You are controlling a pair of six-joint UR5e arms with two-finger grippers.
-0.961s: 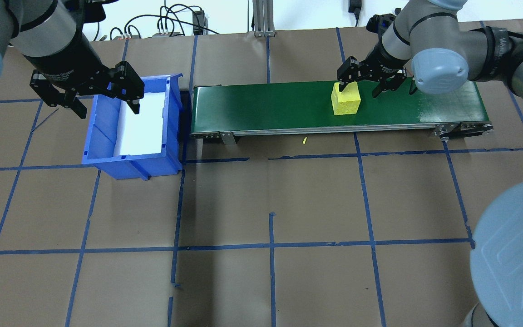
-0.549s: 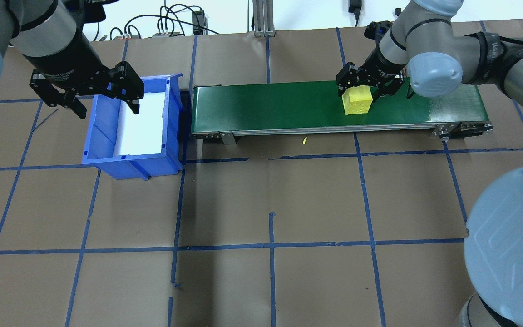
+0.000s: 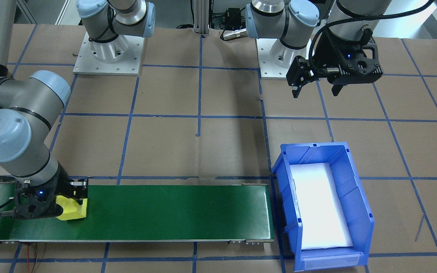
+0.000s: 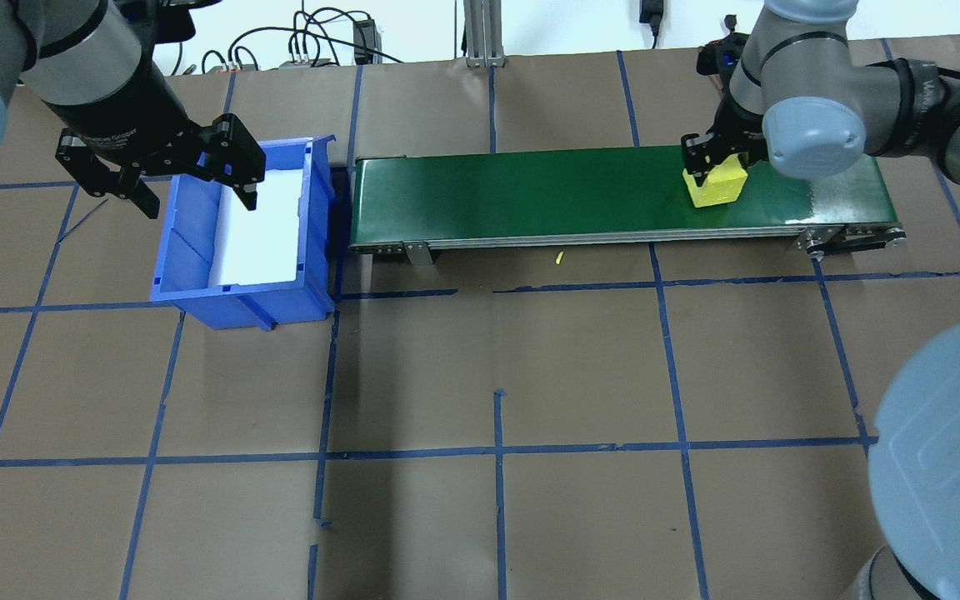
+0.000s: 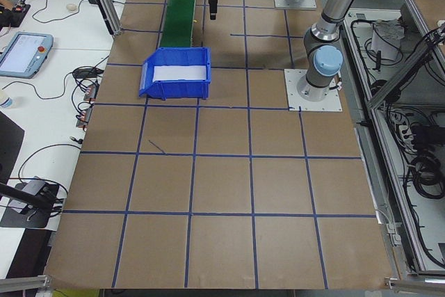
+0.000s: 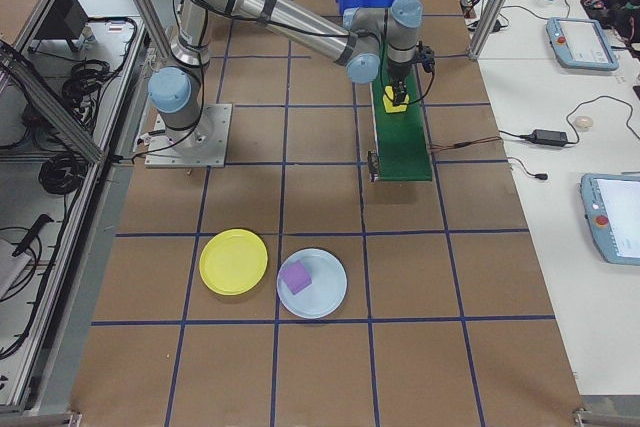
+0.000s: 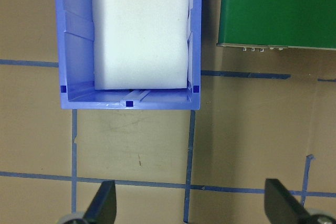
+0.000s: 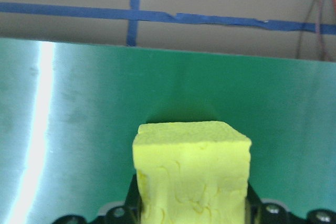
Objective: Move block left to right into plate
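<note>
**Yellow foam block gripped at the belt's right end**

The right claw is closed on the block, its jaws pressed against two opposite side faces; the right wrist view shows the block filling the space between them. The block sits at or just above the green conveyor belt, near its right end; whether it has left the belt surface cannot be told.

The block looks like soft, light foam with a rough, grainy skin, so it should grip well and slip little, but a hard squeeze would likely dent it. Holding it across the flat sides, high on the body, as it is held now, seems the sound choice.

The yellow plate lies flat on the bench, well apart from the belt on the robot's right, touching or just beside a pale blue plate that carries a purple cube. Brown bench lies between belt and plate. The belt's side rail and end roller are the nearest edges to clear, so a lift before any sideways travel would be wise.

The left claw hangs open, holding nothing, over the near rim of the blue bin, far from the path.
</note>
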